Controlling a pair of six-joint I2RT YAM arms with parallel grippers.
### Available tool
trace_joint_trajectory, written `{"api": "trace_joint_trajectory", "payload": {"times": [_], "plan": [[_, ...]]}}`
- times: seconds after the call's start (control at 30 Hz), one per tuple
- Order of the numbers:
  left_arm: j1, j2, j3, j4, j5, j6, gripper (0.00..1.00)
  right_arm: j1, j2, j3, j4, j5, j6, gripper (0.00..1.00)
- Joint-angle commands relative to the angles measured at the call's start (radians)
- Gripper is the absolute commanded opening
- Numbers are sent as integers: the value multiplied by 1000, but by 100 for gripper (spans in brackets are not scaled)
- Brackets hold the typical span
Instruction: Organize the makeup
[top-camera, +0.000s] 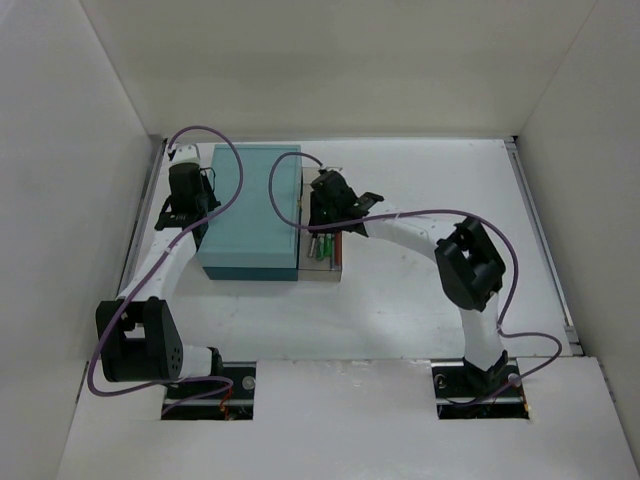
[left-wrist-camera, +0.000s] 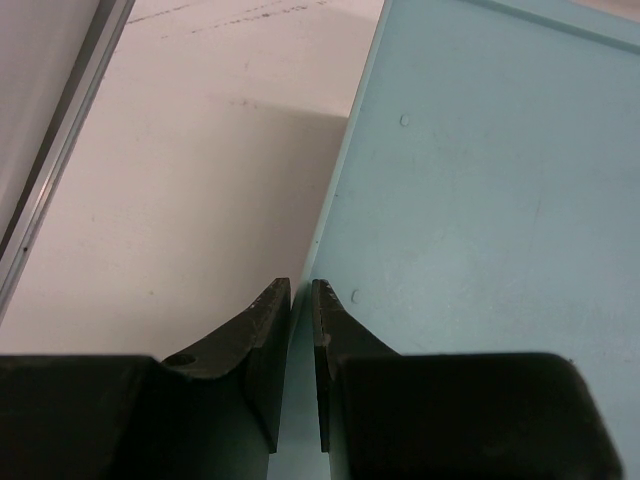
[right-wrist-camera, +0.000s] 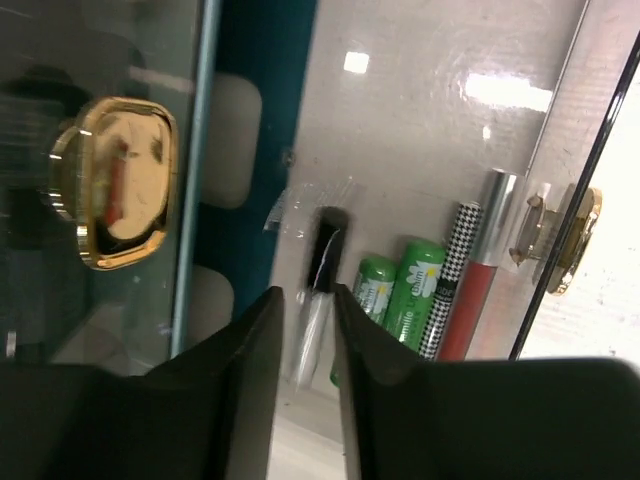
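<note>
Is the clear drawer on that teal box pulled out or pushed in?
Pulled out: the clear drawer juts past the teal box, green tubes showing inside.

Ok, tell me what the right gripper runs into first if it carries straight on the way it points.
Probably the slim black-capped tube, lying straight ahead of the right gripper in the clear drawer; after that, the drawer's floor. How much gap is left to the tube is unclear.
</note>
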Motion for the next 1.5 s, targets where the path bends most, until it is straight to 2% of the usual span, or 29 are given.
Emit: {"api": "trace_joint_trajectory", "payload": {"times": [0.0, 0.07, 0.17, 0.23, 0.37, 0.5, 0.6, 0.73, 0.97, 1.17, 1.33, 1.47], "plan": [[-19, 56, -30, -140, 67, -5, 12, -2, -68, 16, 48, -24, -3, 39], [-21, 58, -30, -140, 69, -5, 12, -2, -104, -8, 58, -18, -9, 52], [-21, 64, -30, -143, 67, -5, 12, -24, -182, -74, 93, -27, -12, 53], [-21, 67, -30, -145, 64, -5, 12, -45, -248, -140, 123, -21, -14, 46], [-21, 67, -27, -145, 69, -5, 12, -129, -337, -312, 183, -7, -3, 21], [-21, 66, -27, -145, 70, -5, 12, -212, -345, -436, 185, -4, 8, 18], [-22, 70, -27, -143, 70, -5, 12, -222, -294, -467, 196, -14, 9, 18], [-31, 76, -24, -148, 69, -5, 12, -183, -205, -406, 252, -74, 2, 18], [-39, 84, -25, -151, 69, -6, 11, -75, -18, -150, 412, -214, 17, 16], [-50, 79, -28, -151, 64, -15, 10, -51, 117, -35, 485, -332, 86, 18], [-51, 56, -33, -152, 61, -25, 10, -36, 152, -16, 613, -413, 117, 23], [-45, 15, -30, -160, 50, -26, 10, -47, 65, -112, 610, -374, 117, 24]]}}
